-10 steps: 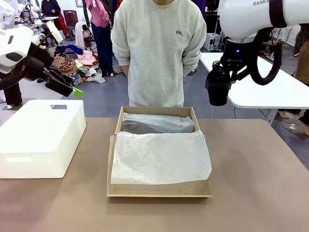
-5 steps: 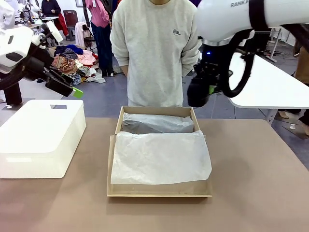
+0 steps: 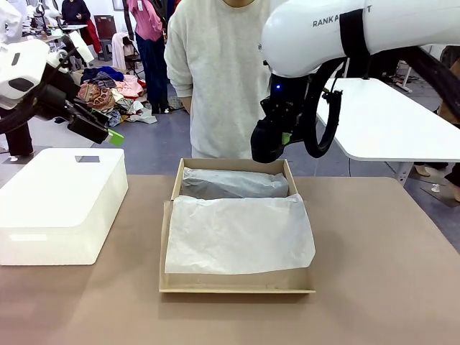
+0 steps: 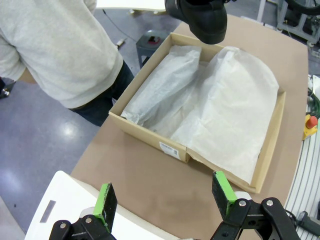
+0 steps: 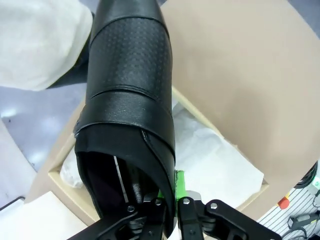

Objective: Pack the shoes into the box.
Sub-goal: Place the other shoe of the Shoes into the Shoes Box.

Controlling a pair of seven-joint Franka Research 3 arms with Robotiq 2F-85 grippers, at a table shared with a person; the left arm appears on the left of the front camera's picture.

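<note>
While the right gripper [image 5: 172, 197] hangs above the far edge of the box [image 3: 237, 282], on the person's side, its 2 fingers are pinched tight on the rim of 1 black shoe [image 5: 130, 75], which stretches away from them. We see glossy leather, and the right wrist view adds a finely perforated band across the upper and the dark opening by the pads. The box sits mid-table [image 3: 374, 273], tan cardboard, its inside covered by crumpled white tissue paper [image 3: 237, 233]. On the right arm we read the letters "RANKA" [image 3: 334, 21]. From the left wrist view we get a small white label [image 4: 170, 149] on the box's end wall, its print too small to read. The left gripper [image 4: 164, 189] stands wide open, holding nothing, above the white block [image 3: 61, 201].
</note>
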